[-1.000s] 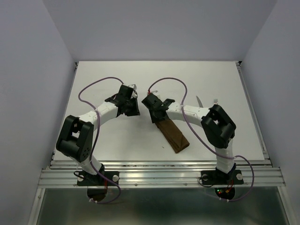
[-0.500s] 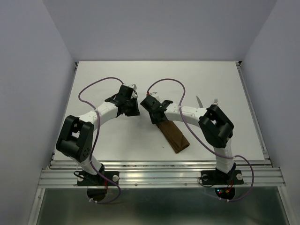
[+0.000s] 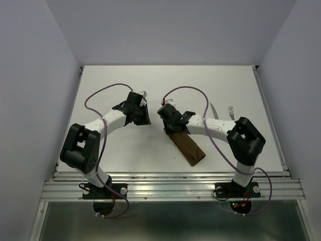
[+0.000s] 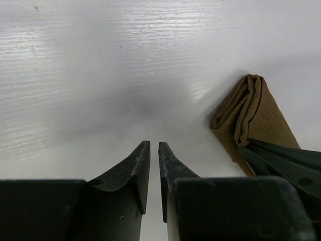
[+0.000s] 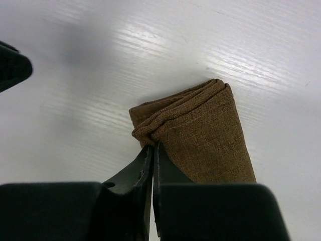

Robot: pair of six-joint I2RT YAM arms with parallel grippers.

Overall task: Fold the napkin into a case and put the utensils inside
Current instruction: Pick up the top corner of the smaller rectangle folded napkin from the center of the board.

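The case (image 3: 189, 149) lies nearest the arm bases, a narrow brown pouch on the white table (image 3: 125, 80). In the overhead view its long axis runs slantwise, from its near end at 4 o'clock up to its far end at 10 o'clock. That far end is the layered one, where the folded edges stack and bunch.

The right gripper (image 5: 152, 148) sits exactly at this layered end. Its jaws are pressed together with no gap showing, and their tips rest on the left corner of the stacked edges, so it appears to nip a layer of cloth there. From that gripper the rest of the pouch stretches away toward 4 o'clock, back under its own forearm.

The left gripper (image 4: 154, 146) hovers just beside it, at about 9 o'clock of the layered end, apart from the cloth. Its jaws stand a narrow slit apart and grasp nothing. From its own camera the pouch's end lies ahead at 2 o'clock.

Farthest out, the knife (image 3: 212, 108) and the fork (image 3: 230, 109) lie side by side at about 2 o'clock of the layered end, partly hidden by the right arm. They are on the right arm's side, so that arm is nearer them, yet it is occupied. I judge that lifting the layer comes next.
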